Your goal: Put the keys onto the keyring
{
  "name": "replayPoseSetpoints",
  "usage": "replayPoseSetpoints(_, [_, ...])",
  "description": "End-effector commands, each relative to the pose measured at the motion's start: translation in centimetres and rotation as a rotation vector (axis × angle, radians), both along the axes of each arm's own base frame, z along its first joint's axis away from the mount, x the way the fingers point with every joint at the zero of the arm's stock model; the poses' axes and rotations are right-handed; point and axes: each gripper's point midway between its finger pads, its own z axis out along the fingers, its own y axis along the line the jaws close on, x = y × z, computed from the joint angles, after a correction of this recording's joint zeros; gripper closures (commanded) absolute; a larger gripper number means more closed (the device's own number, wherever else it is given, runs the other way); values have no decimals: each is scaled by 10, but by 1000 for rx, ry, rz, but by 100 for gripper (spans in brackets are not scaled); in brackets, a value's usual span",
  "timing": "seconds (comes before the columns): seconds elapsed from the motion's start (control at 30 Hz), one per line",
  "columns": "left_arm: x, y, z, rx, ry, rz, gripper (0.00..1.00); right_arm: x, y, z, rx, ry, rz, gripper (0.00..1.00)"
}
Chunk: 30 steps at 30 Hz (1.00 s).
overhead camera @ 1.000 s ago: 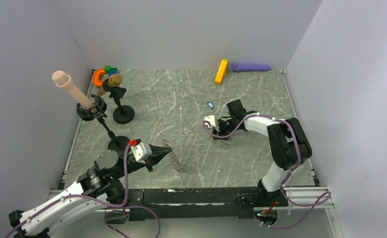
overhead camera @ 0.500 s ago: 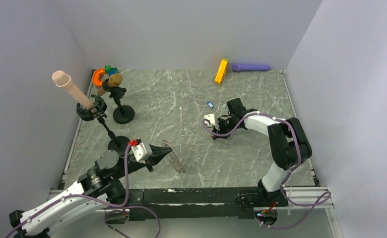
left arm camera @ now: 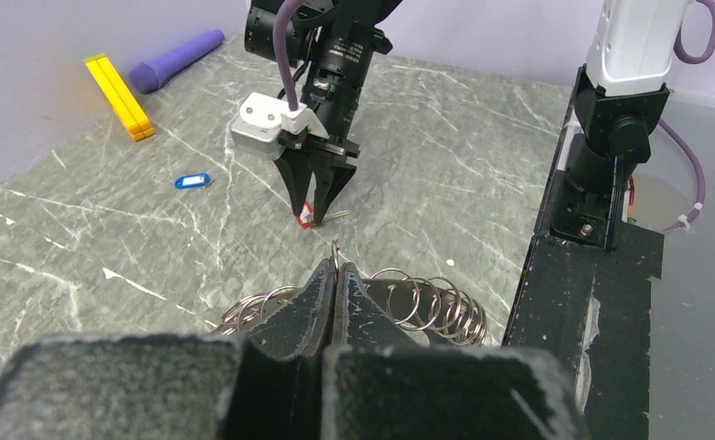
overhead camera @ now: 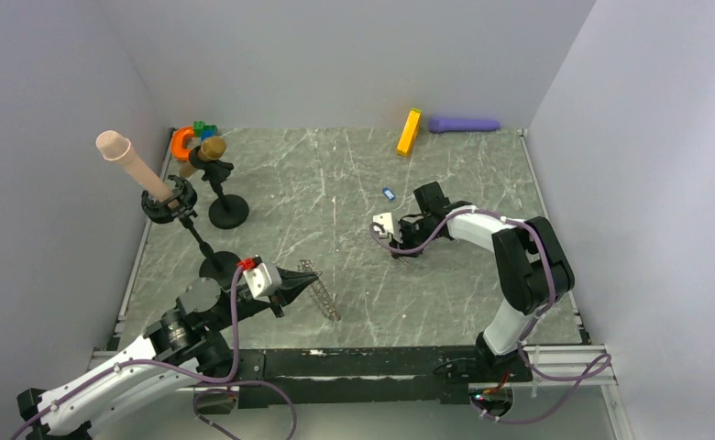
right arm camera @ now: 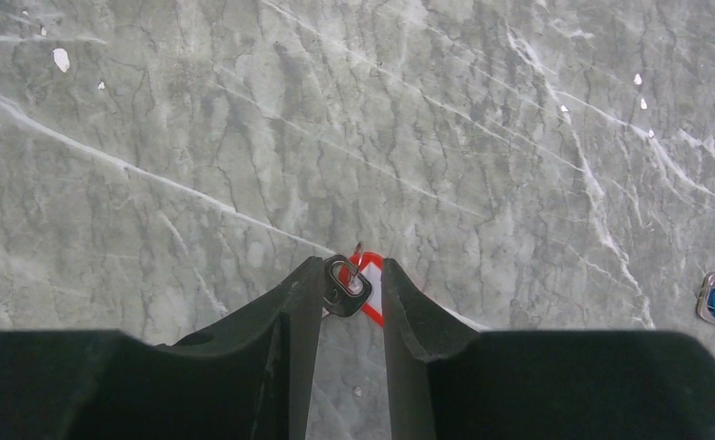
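The keyring (overhead camera: 320, 291) is a silver loop of wire rings hanging from my left gripper above the front left of the table. My left gripper (overhead camera: 301, 280) is shut on one of its rings, and the coils (left arm camera: 427, 307) spread out on both sides of my left gripper's tips (left arm camera: 336, 268). At mid table my right gripper (overhead camera: 394, 251) points down. Its jaws stand apart astride a red key (right arm camera: 369, 293) and a black key (right arm camera: 343, 291) that lie on the table. The red key (left arm camera: 306, 216) also shows under those fingers in the left wrist view. A blue key (overhead camera: 389, 193) lies loose just beyond.
A yellow block (overhead camera: 409, 132) and a purple cylinder (overhead camera: 464, 124) lie at the back wall. Black stands (overhead camera: 228, 211) with a beige cylinder (overhead camera: 134, 165) and an orange ring (overhead camera: 184, 139) crowd the left side. A black rail (overhead camera: 363, 362) runs along the front edge.
My right gripper has shifted a little to the left and its jaws have narrowed around the red and black keys. The left arm and keyring have not moved.
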Motion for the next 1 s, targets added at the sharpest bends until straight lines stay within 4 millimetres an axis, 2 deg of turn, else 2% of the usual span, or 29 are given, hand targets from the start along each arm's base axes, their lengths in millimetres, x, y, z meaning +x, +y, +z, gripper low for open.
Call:
replayPoseSetpoints(0.0, [1,3,27,-83,-56,14,100,8,5,6,6,-18,3,67])
replayPoseSetpoints(0.7, [2,2,30,-83,-58,14,100,7,6,2,-1,2,-3,78])
replayPoseSetpoints(0.97, [2,2,32,-80,-60,12,100,6,6,6,17,-1,-13,73])
